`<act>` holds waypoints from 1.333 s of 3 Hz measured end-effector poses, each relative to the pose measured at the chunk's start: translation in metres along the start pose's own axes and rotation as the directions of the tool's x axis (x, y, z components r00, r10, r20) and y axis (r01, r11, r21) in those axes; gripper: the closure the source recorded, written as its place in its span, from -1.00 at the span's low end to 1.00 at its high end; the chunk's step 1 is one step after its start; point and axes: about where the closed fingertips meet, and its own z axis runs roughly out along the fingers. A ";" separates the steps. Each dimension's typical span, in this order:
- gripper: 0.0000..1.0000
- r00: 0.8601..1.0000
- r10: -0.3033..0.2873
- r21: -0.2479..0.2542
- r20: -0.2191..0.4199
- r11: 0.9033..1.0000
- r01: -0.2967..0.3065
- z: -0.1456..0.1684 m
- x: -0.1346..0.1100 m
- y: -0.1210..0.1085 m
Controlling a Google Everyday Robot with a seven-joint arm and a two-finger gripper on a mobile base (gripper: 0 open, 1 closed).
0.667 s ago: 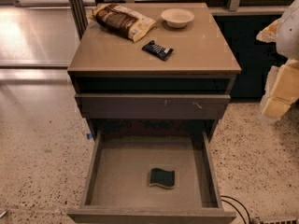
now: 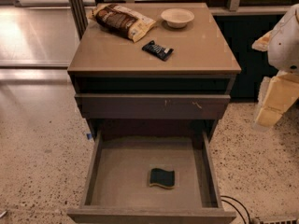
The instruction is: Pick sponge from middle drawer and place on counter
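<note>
The sponge (image 2: 162,178), dark green on top with a yellow layer below, lies flat on the floor of the open middle drawer (image 2: 121,171), right of centre and towards the front. The drawer is pulled far out of the brown cabinet. The counter (image 2: 196,48) is the tan top of that cabinet. My gripper (image 2: 273,107), pale cream below a white arm, hangs at the right edge of the view beside the cabinet. It is higher than the counter, well above and to the right of the sponge, and touches nothing.
On the counter lie a brown-and-cream snack bag (image 2: 122,21) at the back left, a white bowl (image 2: 177,17) at the back, and a dark glossy packet (image 2: 157,50) in the middle. A scratched closed drawer front (image 2: 154,106) sits above the open drawer. A black cable (image 2: 236,206) lies on the speckled floor.
</note>
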 end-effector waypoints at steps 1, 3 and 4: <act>-1.00 0.999 -0.011 0.003 -0.032 1.000 0.011 0.032 0.002 0.011; -1.00 0.999 0.015 -0.077 0.035 0.997 -0.012 0.101 0.018 0.034; -1.00 0.978 0.116 -0.203 0.174 0.976 -0.080 0.131 0.037 0.042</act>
